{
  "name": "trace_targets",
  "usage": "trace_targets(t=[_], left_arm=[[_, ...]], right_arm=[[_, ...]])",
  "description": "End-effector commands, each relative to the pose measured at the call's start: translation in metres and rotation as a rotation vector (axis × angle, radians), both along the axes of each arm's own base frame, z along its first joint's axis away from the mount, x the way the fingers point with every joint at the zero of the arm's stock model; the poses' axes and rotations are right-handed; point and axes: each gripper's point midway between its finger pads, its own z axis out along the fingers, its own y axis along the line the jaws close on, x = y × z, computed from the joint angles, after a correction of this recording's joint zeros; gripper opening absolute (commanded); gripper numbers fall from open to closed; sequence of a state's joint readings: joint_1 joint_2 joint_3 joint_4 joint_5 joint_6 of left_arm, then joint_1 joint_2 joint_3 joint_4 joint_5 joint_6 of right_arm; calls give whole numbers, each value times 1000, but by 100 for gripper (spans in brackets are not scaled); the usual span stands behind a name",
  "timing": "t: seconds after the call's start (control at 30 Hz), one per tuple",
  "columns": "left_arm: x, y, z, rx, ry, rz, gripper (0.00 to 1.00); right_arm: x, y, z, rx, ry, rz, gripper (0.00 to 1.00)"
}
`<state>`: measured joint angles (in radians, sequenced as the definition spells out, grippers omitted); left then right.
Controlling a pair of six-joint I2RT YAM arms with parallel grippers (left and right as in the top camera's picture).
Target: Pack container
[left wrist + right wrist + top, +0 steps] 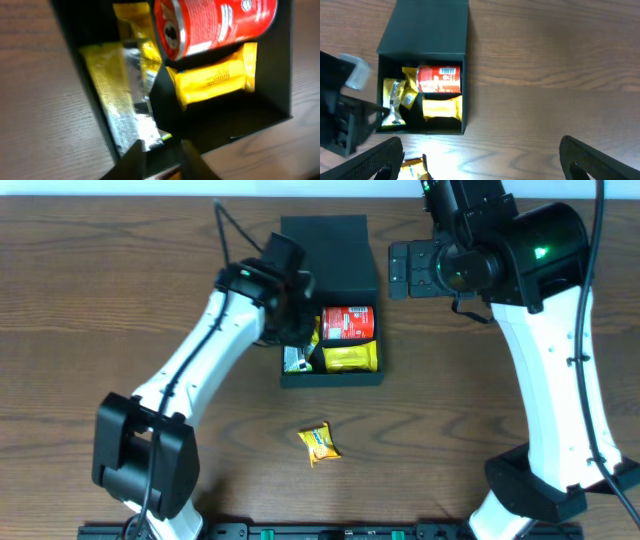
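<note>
The box sits open in the upper middle of the top view, a can inside. The left gripper is over its left side, fingers a little apart, holding nothing. The right gripper is spread wide.

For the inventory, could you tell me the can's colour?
Red can, clearest in the left wrist view.

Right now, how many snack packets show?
4: in the box, silvery packet, yellow packet beside the red can, plump packet below it; loose packet on the table. Others may be hidden.
</note>
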<state>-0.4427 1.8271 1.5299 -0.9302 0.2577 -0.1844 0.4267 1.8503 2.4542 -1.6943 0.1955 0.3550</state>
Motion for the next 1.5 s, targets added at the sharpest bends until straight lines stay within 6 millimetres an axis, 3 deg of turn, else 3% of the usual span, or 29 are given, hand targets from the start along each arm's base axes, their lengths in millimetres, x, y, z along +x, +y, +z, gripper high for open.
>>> trace_targets(t=[0.0, 0.27, 0.5, 0.87, 1.03, 1.1, 1.2, 1.47], left_arm=[[0, 11, -7, 129, -26, 62, 45], [-9, 15, -15, 226, -33, 169, 45], [-11, 3, -37, 224, -73, 154, 40], [-13, 6, -48, 315, -149, 161, 38], [-7, 6, -48, 319, -178, 172, 27], [-7, 7, -50, 325, -178, 176, 15], [-7, 7, -56, 334, -166, 173, 6], [-3, 14, -61, 382, -180, 182, 6]], right_arm=[[2, -3, -4, -17, 10, 0, 99], [2, -3, -3, -17, 9, 0, 99], [2, -3, -4, -17, 10, 0, 99], [2, -3, -4, -20, 10, 7, 99], [2, -3, -4, -20, 10, 7, 99], [2, -3, -4, -20, 10, 7, 99], [2, -3, -4, -20, 10, 7, 99], [2, -3, -4, -26, 10, 17, 99]])
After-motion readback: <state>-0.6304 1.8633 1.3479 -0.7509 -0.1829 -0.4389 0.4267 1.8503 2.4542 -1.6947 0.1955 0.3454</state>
